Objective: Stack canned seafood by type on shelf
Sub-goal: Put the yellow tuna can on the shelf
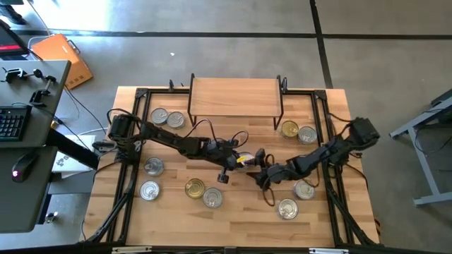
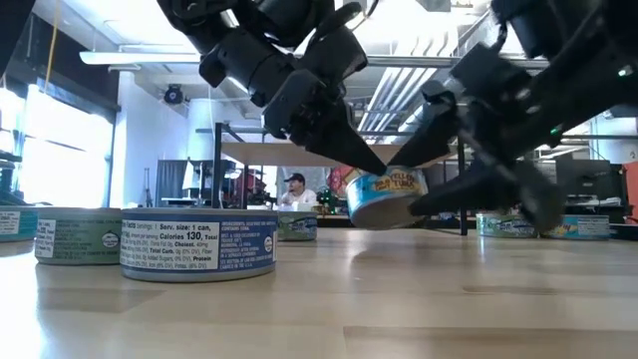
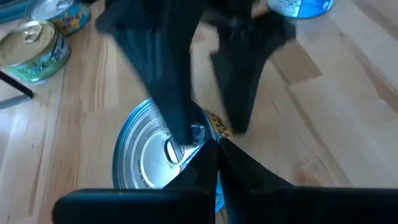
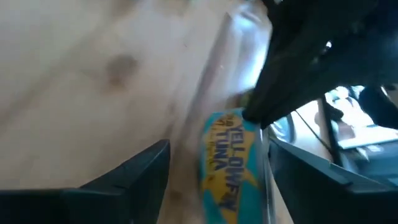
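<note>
Pinching the small round silver-lidded, blue-and-yellow-labelled tuna tin [image 2: 387, 196] in our closed left tool [image 1: 240, 161], right tool [image 1: 263, 171] spread open beside it, we judge it rigid, slick, best gripped across its rim.

Shiny metal tin [image 3: 149, 155] (glossy paper label) over smooth pale wood table [image 1: 233, 219].

The lifted tin [image 4: 231, 163] reads "YELLOWFIN TUNA"; the nearest tin [image 2: 198, 244] reads "Calories 130".

A butcher-block table [image 1: 240, 219] sits on grey floor. Left of it — a desk [image 1: 28, 176] with keyboard [image 1: 10, 121] and mouse [image 1: 25, 164]; an orange box [image 1: 65, 56] lies beyond.
</note>
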Robot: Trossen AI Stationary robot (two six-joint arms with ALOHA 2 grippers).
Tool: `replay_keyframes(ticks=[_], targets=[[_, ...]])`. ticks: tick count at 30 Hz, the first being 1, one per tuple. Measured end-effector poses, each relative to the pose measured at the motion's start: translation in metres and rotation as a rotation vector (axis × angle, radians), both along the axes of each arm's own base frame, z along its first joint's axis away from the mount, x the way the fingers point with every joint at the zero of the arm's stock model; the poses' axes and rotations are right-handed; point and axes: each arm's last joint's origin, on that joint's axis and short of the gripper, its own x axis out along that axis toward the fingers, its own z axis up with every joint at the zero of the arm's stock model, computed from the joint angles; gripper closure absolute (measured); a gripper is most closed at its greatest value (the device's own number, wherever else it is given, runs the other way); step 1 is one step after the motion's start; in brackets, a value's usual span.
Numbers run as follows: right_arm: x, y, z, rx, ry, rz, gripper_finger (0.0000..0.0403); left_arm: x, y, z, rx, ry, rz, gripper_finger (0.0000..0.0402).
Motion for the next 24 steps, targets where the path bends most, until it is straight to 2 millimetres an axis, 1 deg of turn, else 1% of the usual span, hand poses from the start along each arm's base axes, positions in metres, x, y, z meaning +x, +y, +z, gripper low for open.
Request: replay_keyframes(ticks=[3, 5, 8, 10, 11, 14, 18, 21, 24], targets=[[0.009, 0.003, -0.002, -0.043, -0.004, -0.055, 0.0149, 0.000, 0.000, 0.000, 0.000, 0.004, 0.000, 0.0401], [0.012, 0.005, -0.001, -0.040, 0.000, -0.069, 0.0170, -0.001, -0.003, -0.001, 0.001, 0.009, -0.006, 0.0401], [0.013, 0.008, -0.002, -0.003, 0.029, -0.116, 0.0225, -0.001, -0.007, 0.000, 0.006, 0.009, -0.013, 0.0398], [0.013, 0.010, 0.000, 0.040, 0.048, -0.150, 0.0269, -0.002, -0.009, 0.000, 0.021, 0.016, -0.018, 0.0390], [0.013, 0.011, 0.000, 0.059, 0.061, -0.171, 0.0284, -0.004, -0.010, 0.003, 0.036, 0.021, -0.016, 0.0384], [0.013, 0.015, 0.003, 0.072, 0.091, -0.241, 0.0283, -0.013, -0.013, 0.012, 0.095, 0.070, 0.019, 0.0365], [0.011, 0.025, 0.014, 0.066, 0.132, -0.279, 0.0283, -0.033, -0.015, 0.027, 0.142, 0.171, 0.099, 0.0352], [0.008, 0.028, 0.036, 0.056, 0.102, -0.313, 0.0283, -0.049, -0.017, 0.034, 0.129, 0.152, 0.132, 0.0353], [0.003, 0.026, 0.067, 0.012, 0.017, -0.360, 0.0283, -0.065, -0.021, 0.027, 0.109, 0.095, 0.121, 0.0358]])
